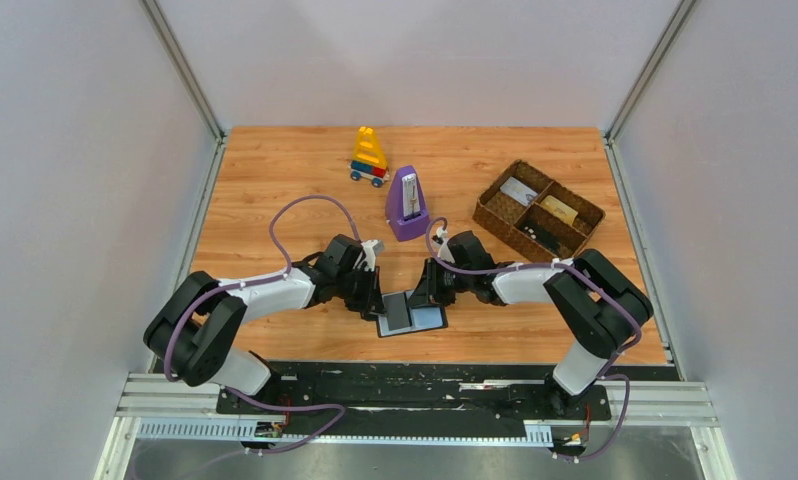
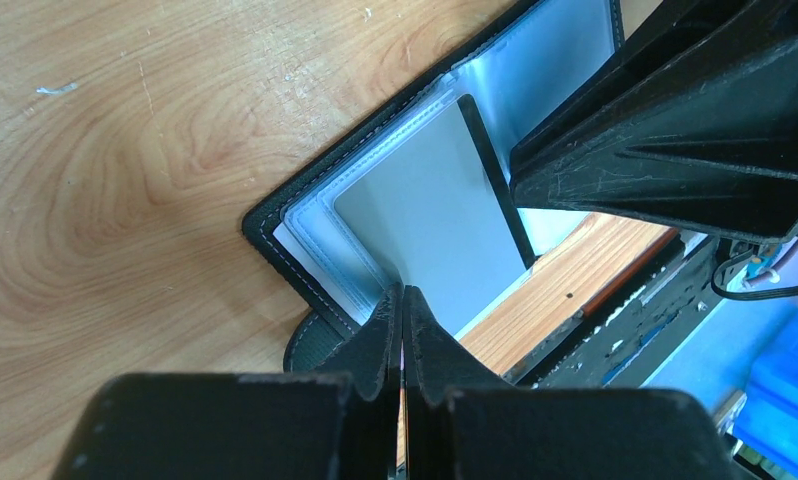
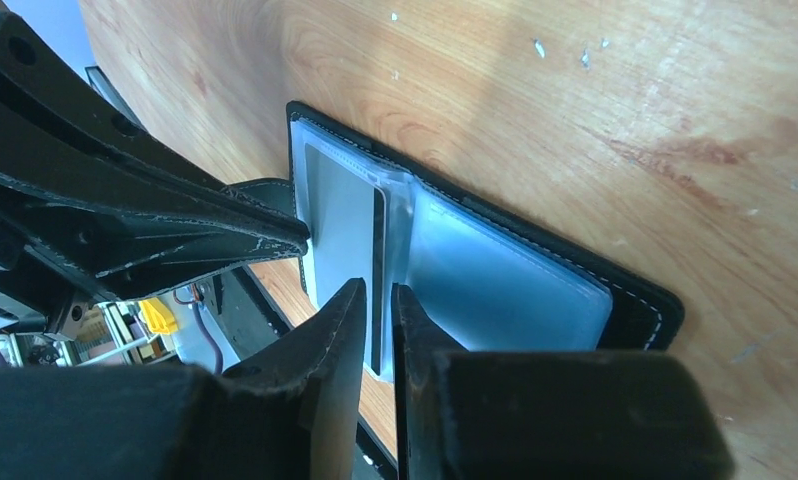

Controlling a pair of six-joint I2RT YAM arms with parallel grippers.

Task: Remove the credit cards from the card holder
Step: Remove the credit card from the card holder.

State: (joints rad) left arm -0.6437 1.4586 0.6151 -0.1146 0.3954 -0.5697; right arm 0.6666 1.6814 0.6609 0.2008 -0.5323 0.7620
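The black card holder [image 1: 413, 316] lies open and flat near the table's front edge, its clear sleeves facing up. A grey credit card [image 2: 425, 210] with a dark stripe sits inside the left sleeve; in the right wrist view this card [image 3: 340, 230] shows beside the centre fold. My left gripper [image 2: 403, 292] is shut, its tips resting on the sleeve at the card's near edge. My right gripper [image 3: 377, 288] stands over the centre fold with only a narrow gap between its fingers; the card's dark stripe shows through the gap. From above, the left gripper [image 1: 378, 300] and right gripper [image 1: 422, 297] stand apart over the holder.
A purple metronome-like object [image 1: 407, 205] stands behind the grippers, and a toy of coloured blocks [image 1: 369, 157] farther back. A brown woven divided tray [image 1: 495, 205] at the back right holds a yellowish card [image 1: 560, 210] and a pale one. The table's front edge lies just below the holder.
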